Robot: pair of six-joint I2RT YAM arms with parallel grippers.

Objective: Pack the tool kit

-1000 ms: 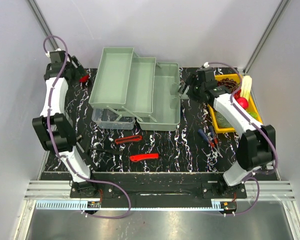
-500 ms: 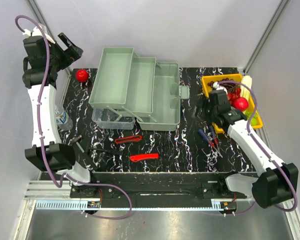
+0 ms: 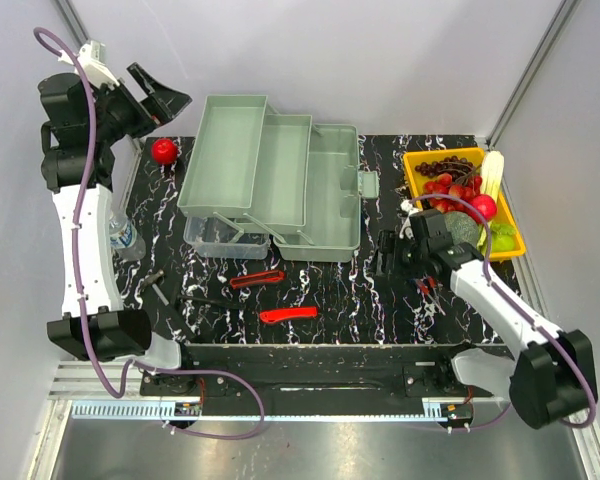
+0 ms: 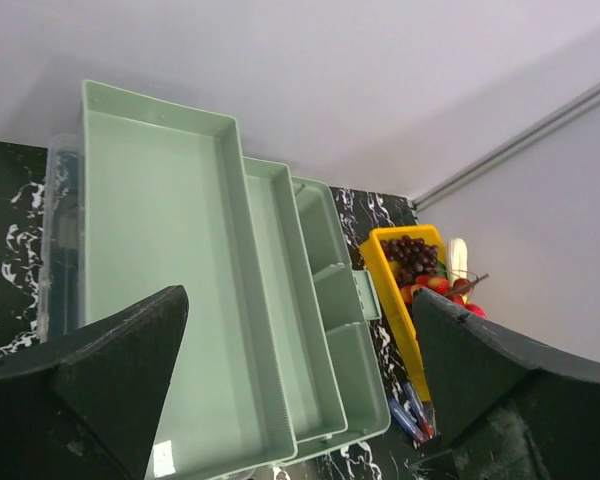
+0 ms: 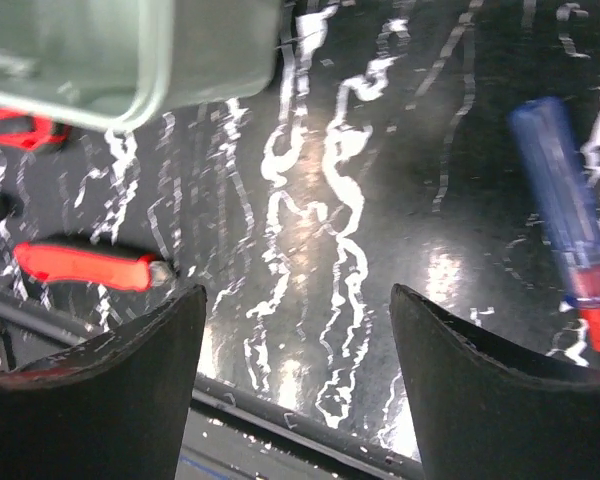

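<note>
The tool kit's pale green toolbox [image 3: 230, 150] stands open at the back of the mat, its trays [image 4: 160, 250] folded out and bare. Two red-handled tools [image 3: 257, 279] [image 3: 288, 315] and a thin black tool [image 3: 195, 300] lie in front of it. Blue- and red-handled screwdrivers [image 3: 420, 283] lie at the right, partly under my right arm. My left gripper [image 3: 165, 100] hangs open high above the back left corner, nothing between its fingers [image 4: 298, 300]. My right gripper [image 3: 385, 255] is open low over bare mat [image 5: 295, 295], between a red-handled tool [image 5: 85, 265] and a blue screwdriver [image 5: 560, 200].
A red ball [image 3: 163, 150] sits on the mat left of the toolbox. A water bottle [image 3: 125, 237] lies by the left edge. A yellow tray [image 3: 420, 165] of fruit stands at the back right. The toolbox's corner [image 5: 130, 50] is just beyond my right gripper.
My left arm has risen from the red ball, which stays on the mat, and its jaws have opened. My right arm has drawn back from the toolbox's latch side toward the near mat.
</note>
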